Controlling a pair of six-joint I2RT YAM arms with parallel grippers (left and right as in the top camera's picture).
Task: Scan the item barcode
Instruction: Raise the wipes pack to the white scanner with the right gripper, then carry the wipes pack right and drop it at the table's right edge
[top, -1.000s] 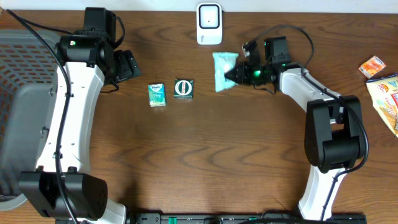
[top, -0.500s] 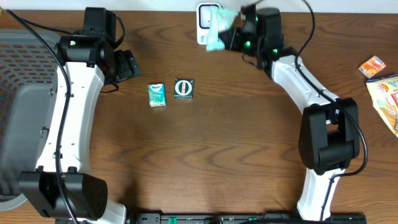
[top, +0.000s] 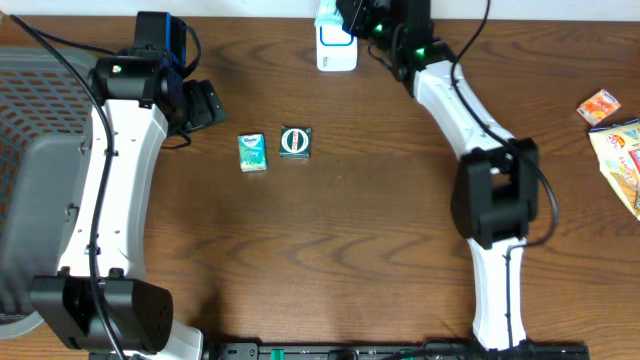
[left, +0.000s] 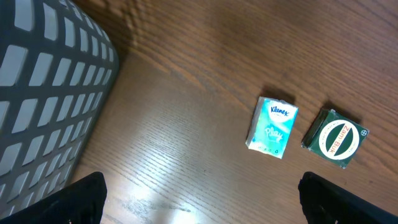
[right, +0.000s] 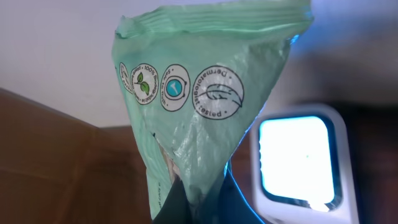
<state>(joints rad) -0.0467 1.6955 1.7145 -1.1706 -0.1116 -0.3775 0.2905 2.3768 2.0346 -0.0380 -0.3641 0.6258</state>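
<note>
The right fingers (right: 236, 202) pinch green packet (right: 199, 112) near scanner (right: 298, 155).

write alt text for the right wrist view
A crinkled mint-green packet, pinched at its lower end by the shut right gripper, fills the frame. Behind it are a white scanner with a glowing window and the brown table.

Crinkled mint-green packet (right: 205, 124) upright, just before glowing white scanner (right: 297, 158)
</note>
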